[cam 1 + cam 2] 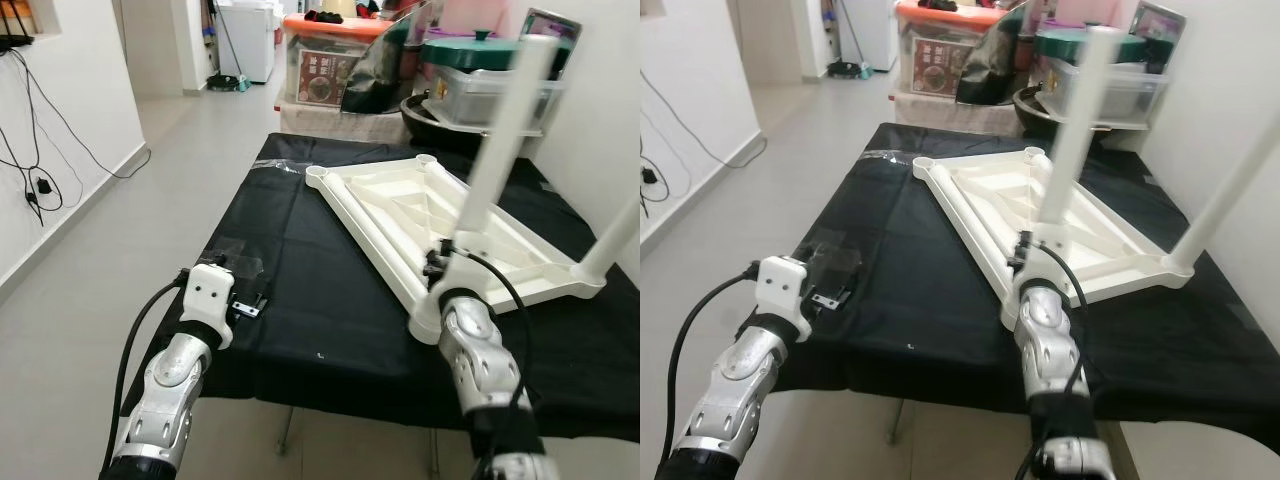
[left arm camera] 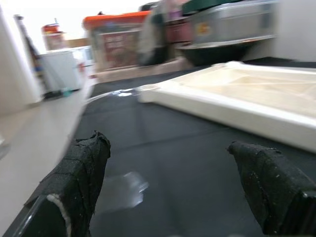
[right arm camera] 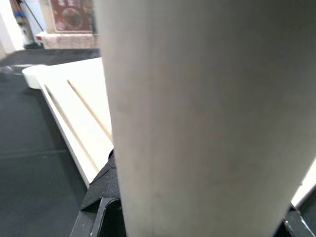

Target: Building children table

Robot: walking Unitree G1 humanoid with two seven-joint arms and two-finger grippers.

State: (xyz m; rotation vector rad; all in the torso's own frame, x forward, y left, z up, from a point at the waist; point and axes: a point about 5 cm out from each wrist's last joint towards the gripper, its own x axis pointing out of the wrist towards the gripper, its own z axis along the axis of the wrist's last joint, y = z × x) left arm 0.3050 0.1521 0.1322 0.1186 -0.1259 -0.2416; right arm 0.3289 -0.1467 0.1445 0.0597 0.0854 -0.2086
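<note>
A white children's table top [image 1: 400,215] lies upside down on a table under a black cloth [image 1: 320,290]. My right gripper [image 1: 445,262] is shut on a white leg [image 1: 500,140], which it holds upright at the top's near corner; the same leg [image 3: 197,108] stands close before the right wrist camera. A second white leg [image 1: 615,235] stands up from the right corner. The two far corner sockets [image 1: 316,172] are bare. My left gripper [image 2: 173,163] hovers open over the cloth's near left part, with nothing between its fingers [image 2: 84,168].
Storage boxes with an orange lid [image 1: 330,60] and a green lid [image 1: 480,50], plus a black bowl [image 1: 430,115], crowd the table's far end. Clear plastic wrap [image 1: 235,262] lies on the cloth by my left gripper. Cables [image 1: 40,180] hang on the left wall beside tiled floor.
</note>
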